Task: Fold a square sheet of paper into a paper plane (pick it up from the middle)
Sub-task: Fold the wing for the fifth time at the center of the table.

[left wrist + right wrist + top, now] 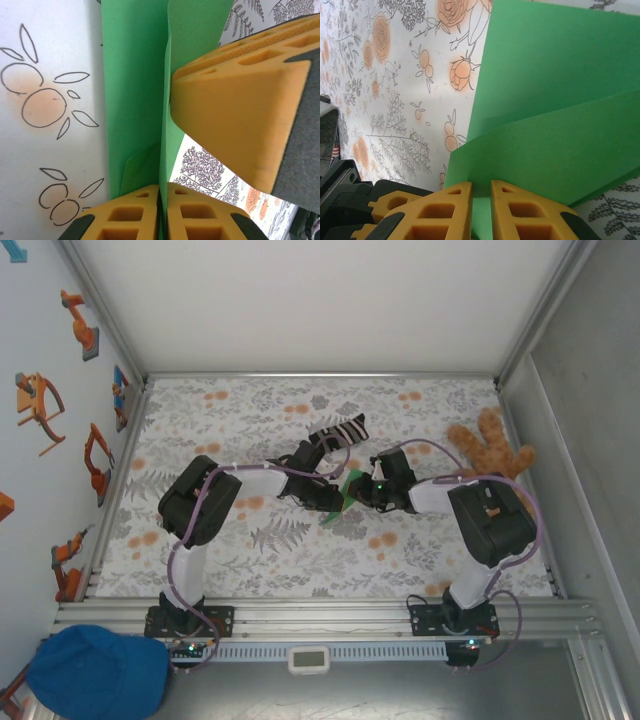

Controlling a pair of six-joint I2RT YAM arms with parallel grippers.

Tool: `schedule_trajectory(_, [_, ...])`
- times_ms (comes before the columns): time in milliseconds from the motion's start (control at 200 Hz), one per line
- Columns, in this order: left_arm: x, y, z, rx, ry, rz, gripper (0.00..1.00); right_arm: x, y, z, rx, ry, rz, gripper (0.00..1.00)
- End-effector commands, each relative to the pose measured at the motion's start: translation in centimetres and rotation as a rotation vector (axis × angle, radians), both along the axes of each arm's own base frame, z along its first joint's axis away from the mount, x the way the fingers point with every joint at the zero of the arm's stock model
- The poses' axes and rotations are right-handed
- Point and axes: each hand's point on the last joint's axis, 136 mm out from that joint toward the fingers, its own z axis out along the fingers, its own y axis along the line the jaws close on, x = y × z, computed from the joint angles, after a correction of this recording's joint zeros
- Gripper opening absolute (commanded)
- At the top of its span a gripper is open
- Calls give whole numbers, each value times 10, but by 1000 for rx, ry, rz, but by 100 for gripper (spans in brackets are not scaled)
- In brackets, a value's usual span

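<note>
The square sheet of paper (346, 490) is bright green and partly folded, held up between both grippers at the middle of the table. In the left wrist view the paper (132, 90) stands as an upright fold, and my left gripper (163, 186) is shut on its edge with the pads nearly touching. A yellow finger of the right gripper (235, 110) presses on the same fold from the right. In the right wrist view the paper (555, 100) curves in two layers, and my right gripper (481, 184) presses against it with a narrow gap between the jaws. From above, the left gripper (333, 496) and right gripper (364, 490) meet tip to tip.
A black-and-white striped sock (340, 430) lies just behind the left gripper. A brown teddy bear (490, 448) sits at the back right by the wall. The floral tablecloth (250, 420) covers the table. A blue cap (95, 670) rests off the table's front left.
</note>
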Motion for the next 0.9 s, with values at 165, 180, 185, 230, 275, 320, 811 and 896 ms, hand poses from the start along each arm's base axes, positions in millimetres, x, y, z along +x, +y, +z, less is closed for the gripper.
schedule_trajectory(165, [-16, 28, -42, 144, 100, 37, 10, -3, -1, 30, 16, -98, 19, 17])
schedule_trajectory(180, [-15, 28, -42, 143, 100, 39, 10, -3, -2, 30, 16, -100, 17, 17])
schedule_trajectory(185, [-16, 27, -42, 143, 100, 38, 10, -4, -2, 30, 15, -99, 16, 17])
schedule_trajectory(230, [-15, 27, -41, 141, 98, 39, 10, -7, -4, 27, 16, -90, 13, 17])
schedule_trajectory(275, [-16, 27, -42, 143, 101, 39, 10, -9, -4, 23, 16, -79, 13, 17])
schedule_trajectory(320, [-15, 28, -42, 141, 101, 42, 10, -10, -4, 21, 17, -71, 16, 17])
schedule_trajectory(811, [-15, 27, -41, 133, 119, 48, 10, -7, 6, 1, 27, -17, 28, 14])
schedule_trajectory(896, [-15, 26, -41, 132, 124, 49, 10, -7, 6, -1, 21, -13, 27, 14])
